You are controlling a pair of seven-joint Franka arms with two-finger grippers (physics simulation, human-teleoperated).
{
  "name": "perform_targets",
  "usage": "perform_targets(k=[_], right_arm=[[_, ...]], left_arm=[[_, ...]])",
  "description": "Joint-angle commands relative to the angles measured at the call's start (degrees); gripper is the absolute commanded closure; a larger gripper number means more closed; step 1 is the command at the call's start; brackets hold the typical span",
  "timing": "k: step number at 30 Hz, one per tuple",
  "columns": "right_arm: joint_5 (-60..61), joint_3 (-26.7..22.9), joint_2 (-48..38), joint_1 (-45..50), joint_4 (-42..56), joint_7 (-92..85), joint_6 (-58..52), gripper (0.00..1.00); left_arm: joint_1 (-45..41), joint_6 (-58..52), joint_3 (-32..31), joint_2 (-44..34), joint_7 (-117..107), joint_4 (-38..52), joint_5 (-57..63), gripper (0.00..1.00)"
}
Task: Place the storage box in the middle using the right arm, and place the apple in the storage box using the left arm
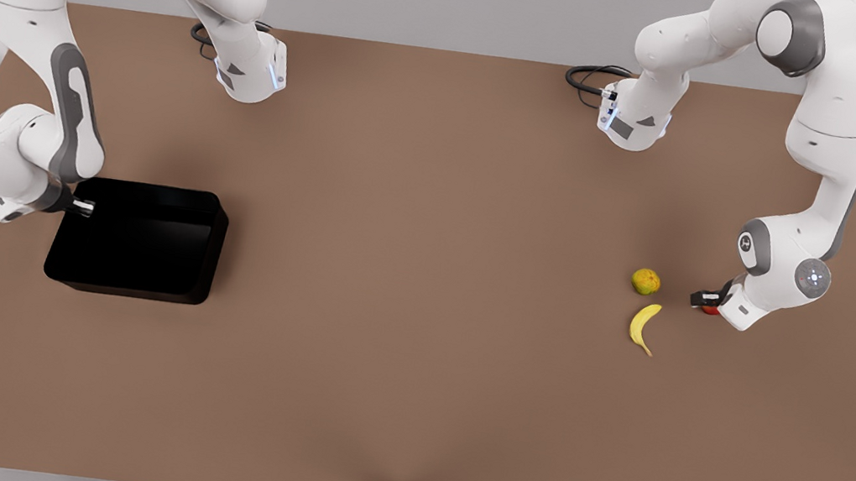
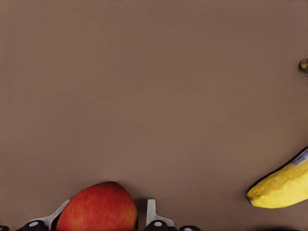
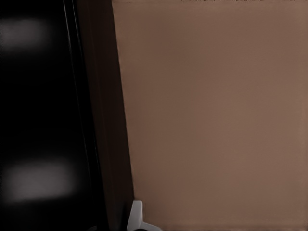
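Altogether one apple [image 2: 98,208], one storage box [image 1: 139,240].

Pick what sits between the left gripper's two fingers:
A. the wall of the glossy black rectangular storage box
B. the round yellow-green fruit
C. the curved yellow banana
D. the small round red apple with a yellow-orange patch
D: in the left wrist view the small round red apple lies between the left gripper's fingers, with the banana off to the side.

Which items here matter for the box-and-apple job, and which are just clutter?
In play:
- storage box, front view's left, right gripper at its wall
- apple, between the left gripper fingers

Lying about:
- banana
- yellow-green fruit
- table
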Motion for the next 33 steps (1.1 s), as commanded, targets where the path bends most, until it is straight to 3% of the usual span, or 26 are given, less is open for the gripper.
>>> perform_targets(k=[1, 7, 14, 20, 24, 33], right_arm=[[-0.4, 0.9, -0.2, -0.1, 0.3, 0.5, -1.1, 0.79], [1.9, 3.3, -3.0, -0.1, 5.3, 1.5, -11.3, 0.79], [8.0, 19.5, -4.9, 2.2, 9.8, 14.2, -15.2, 0.79], [17.4, 19.5, -3.1, 21.1, 13.0, 29.2, -14.7, 0.79], [19.1, 18.9, 5.3, 33.7, 22.1, 38.4, -14.7, 0.79], [24.3, 16.8, 16.2, 46.9, 33.5, 46.9, -14.5, 0.79]], left_arm=[[0.0, 0.0, 0.0, 0.0, 0.1, 0.0, 0.0, 0.26], [0.0, 0.0, 0.0, 0.4, 0.0, 0.3, 0.0, 0.3], [0.0, 0.0, 0.0, 0.4, 0.0, 0.3, 0.0, 0.3], [0.0, -0.1, 0.0, 0.3, -0.2, 0.3, 0.0, 0.33], [0.0, -0.4, 0.0, 0.0, -0.4, 0.3, 0.0, 0.33], [-4.8, -7.6, -1.3, -7.2, -8.7, 0.3, 0.0, 0.33]])
